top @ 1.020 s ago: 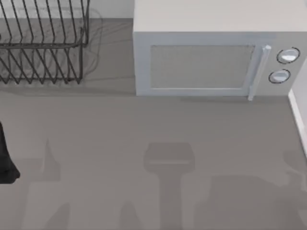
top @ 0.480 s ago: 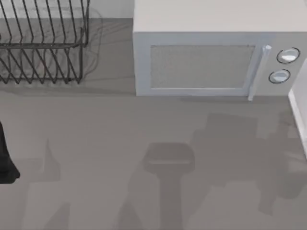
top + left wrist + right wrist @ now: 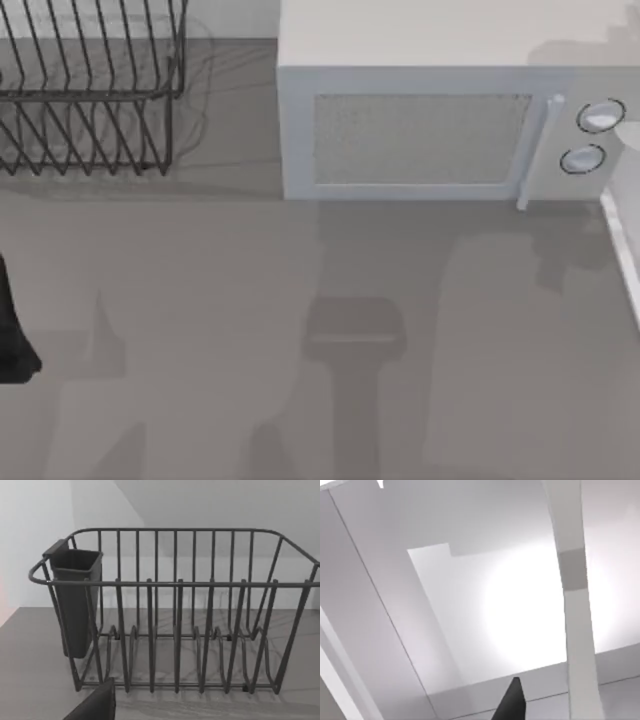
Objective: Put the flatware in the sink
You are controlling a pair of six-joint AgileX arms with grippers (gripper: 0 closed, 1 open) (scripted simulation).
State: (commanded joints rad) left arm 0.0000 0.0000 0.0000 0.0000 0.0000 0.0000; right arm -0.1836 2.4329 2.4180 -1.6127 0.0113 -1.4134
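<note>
A small pale rounded end, the flatware (image 3: 631, 135), pokes in at the right edge of the top view, beside the microwave's knobs; the rest of it is out of view. The sink's white rim (image 3: 621, 245) runs along the right edge below it. In the right wrist view a dark tip of my right gripper (image 3: 512, 703) sits in front of bright white panels, and a long pale strip (image 3: 572, 605) crosses the picture beside it. My left arm (image 3: 12, 330) rests parked at the left edge of the table, and a dark part of its gripper (image 3: 96, 706) faces the dish rack.
A white microwave (image 3: 420, 130) with two round knobs (image 3: 598, 116) stands at the back right. A black wire dish rack (image 3: 90, 90) with a dark cutlery cup (image 3: 75, 600) stands at the back left. Grey counter (image 3: 220, 300) spreads in front of both.
The arm shadows on the counter have slid to the right and toward the back. The pale rounded end has come into view beside the knobs. The left arm has not moved.
</note>
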